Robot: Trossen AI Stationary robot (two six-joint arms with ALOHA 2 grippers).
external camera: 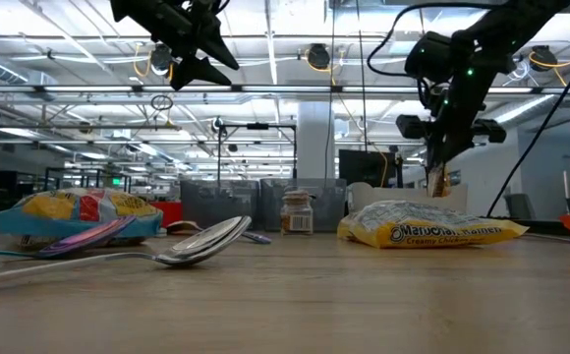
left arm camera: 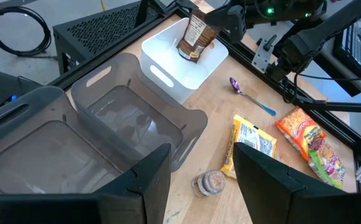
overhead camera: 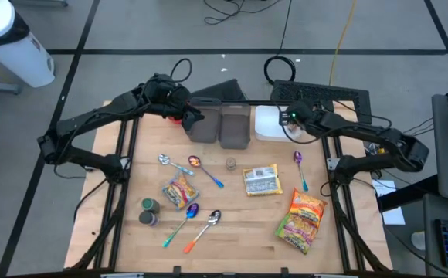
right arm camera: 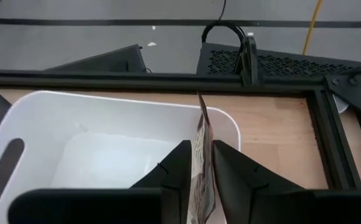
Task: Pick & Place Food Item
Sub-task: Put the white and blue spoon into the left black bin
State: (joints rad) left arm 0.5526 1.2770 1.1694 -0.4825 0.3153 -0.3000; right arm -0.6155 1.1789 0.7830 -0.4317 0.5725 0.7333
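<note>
A brown food packet stands upright in the white bin at the table's far right, with my right gripper shut on its top. Its lower end is down inside the bin; whether it rests on the bin's floor I cannot tell. My left gripper hovers open above the two grey bins at the far left of centre, with nothing between its fingers. My right gripper pinches the packet's upper edge between its two fingers, one on each flat face. The fingers slant down from the table's right side. The packet hangs upright below them, edge-on to the wrist camera, inside the white bin.
On the wooden table lie a yellow noodle pack, an orange snack bag, a colourful bag, several spoons, a small jar and two cans. A dark perforated box lies behind the bins.
</note>
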